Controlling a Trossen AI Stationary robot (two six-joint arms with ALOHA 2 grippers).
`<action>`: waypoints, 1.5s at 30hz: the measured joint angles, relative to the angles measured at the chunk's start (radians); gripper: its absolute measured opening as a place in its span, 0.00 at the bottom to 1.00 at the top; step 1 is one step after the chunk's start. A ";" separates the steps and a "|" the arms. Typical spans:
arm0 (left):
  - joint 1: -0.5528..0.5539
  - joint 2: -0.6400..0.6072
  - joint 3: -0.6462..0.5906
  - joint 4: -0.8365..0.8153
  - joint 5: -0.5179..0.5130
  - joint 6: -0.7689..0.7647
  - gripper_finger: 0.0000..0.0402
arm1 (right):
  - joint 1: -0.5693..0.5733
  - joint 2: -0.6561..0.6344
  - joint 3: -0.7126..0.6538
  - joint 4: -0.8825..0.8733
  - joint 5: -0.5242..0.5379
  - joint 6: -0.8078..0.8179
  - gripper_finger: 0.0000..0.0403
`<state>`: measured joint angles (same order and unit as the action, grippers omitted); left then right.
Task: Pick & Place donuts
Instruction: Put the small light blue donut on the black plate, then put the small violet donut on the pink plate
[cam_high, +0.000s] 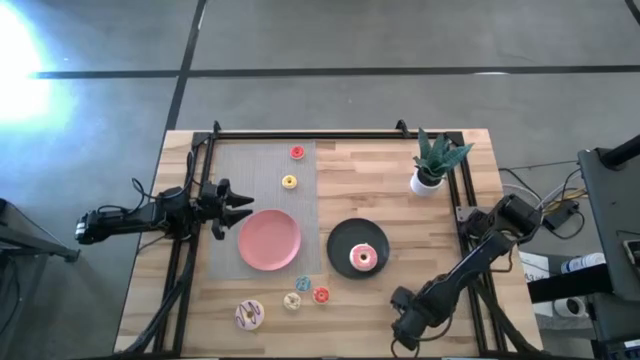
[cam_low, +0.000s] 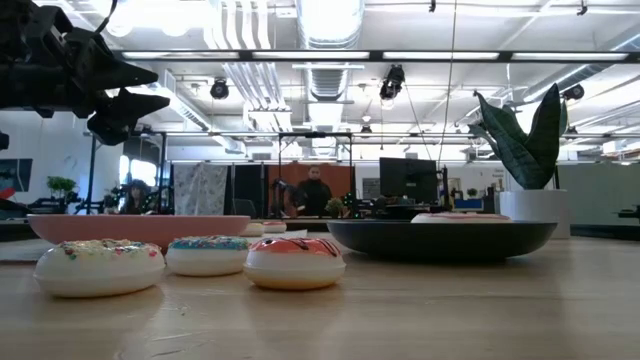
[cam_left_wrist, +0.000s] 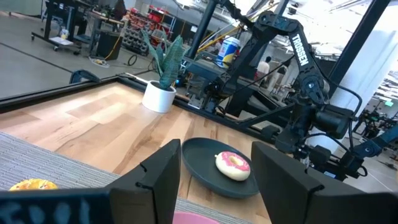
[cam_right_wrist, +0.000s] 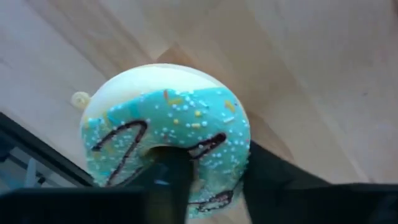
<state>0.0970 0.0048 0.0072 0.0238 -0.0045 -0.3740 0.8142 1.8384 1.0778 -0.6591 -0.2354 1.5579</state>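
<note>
My right gripper (cam_right_wrist: 208, 186) is shut on a green-iced donut (cam_right_wrist: 168, 124) with dark stripes and sprinkles, near the table's near right corner (cam_high: 405, 325); the gripper hides that donut in the high view. My left gripper (cam_high: 235, 208) hovers open just left of the pink plate (cam_high: 270, 240), touching nothing. A pink-iced donut (cam_high: 362, 258) lies on the black plate (cam_high: 340, 240). A white-iced donut (cam_high: 249, 315) and three tiny ones, among them a red one (cam_high: 321, 295), lie flat by the near edge. A tiny red donut (cam_high: 297, 152) and a yellow one (cam_high: 289, 182) lie on the grey mat. My right gripper holds the green donut by its ring: one finger (cam_right_wrist: 168, 183) stands in the hole, the other finger (cam_right_wrist: 267, 183) outside the rim (cam_right_wrist: 239, 155). The iced face is turned toward the wrist camera. Whether the donut is clear of the wood, I cannot tell.
A potted plant (cam_high: 430, 165) stands near the far right corner. A black rail frame (cam_high: 300, 135) runs along the far edge and both sides. Bare wood (cam_high: 400, 190) lies between the plant and the black plate. People show in the room beyond the table.
</note>
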 joint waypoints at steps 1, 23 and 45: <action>0.000 0.000 0.000 0.000 0.000 0.000 0.43 | -0.007 -0.008 -0.003 0.008 0.010 0.002 0.17; 0.000 0.000 0.000 0.000 0.000 0.000 0.43 | -0.762 -0.277 -0.019 -0.040 0.245 -0.613 0.12; 0.000 0.000 0.000 -0.001 0.000 0.000 0.43 | -0.769 -0.176 0.010 -0.021 0.270 -0.650 0.49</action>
<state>0.0971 0.0048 0.0074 0.0231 -0.0044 -0.3740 0.0455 1.6621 1.0880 -0.6804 0.0344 0.9081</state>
